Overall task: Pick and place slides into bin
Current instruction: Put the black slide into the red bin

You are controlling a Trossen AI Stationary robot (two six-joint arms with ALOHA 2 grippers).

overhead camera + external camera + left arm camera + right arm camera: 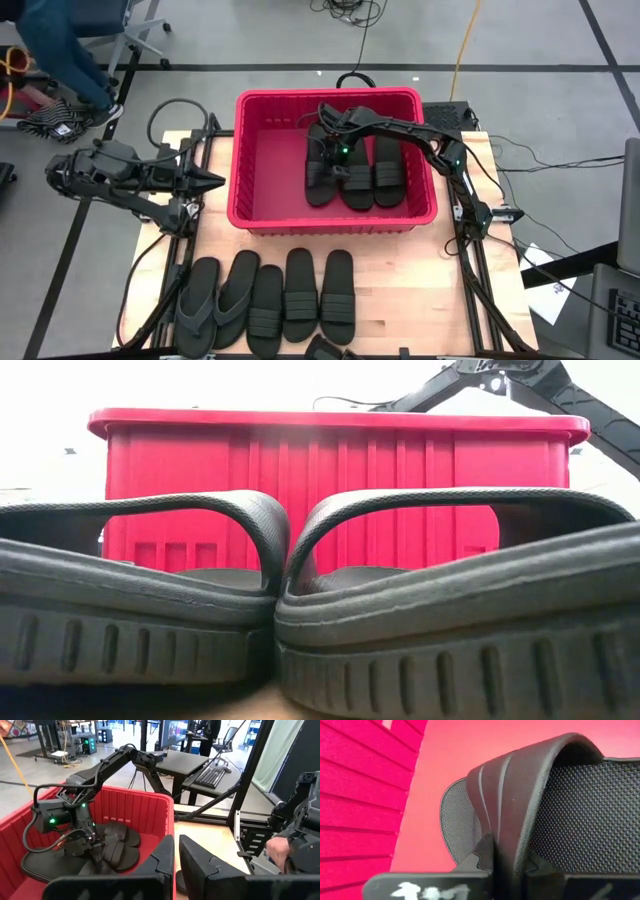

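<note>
The red bin [250, 160] stands at the table's far middle with three dark slides side by side in its right half. My right gripper [335, 160] reaches down into the bin and is shut on the leftmost of them [320, 178], which also shows in the right wrist view [580, 820]. Several more slides [300, 295] lie in a row on their soles along the table's near edge; two of them fill the low view [440, 600]. My left gripper [207, 182] is shut and empty, hovering just left of the bin. My right gripper pinches the slide's wide ribbed strap [502, 845] between its two fingers, at the strap's edge. The fingers come from above, pointing down into the bin. Whether the slide rests on the bin's floor or is lifted off it, I cannot tell.
The bin's left half [270, 170] shows bare red floor. A person [60, 50] sits beyond the table's far left corner, and a hand [277, 851] shows at the left wrist view's right side. Cables and the arm frames run along both table sides.
</note>
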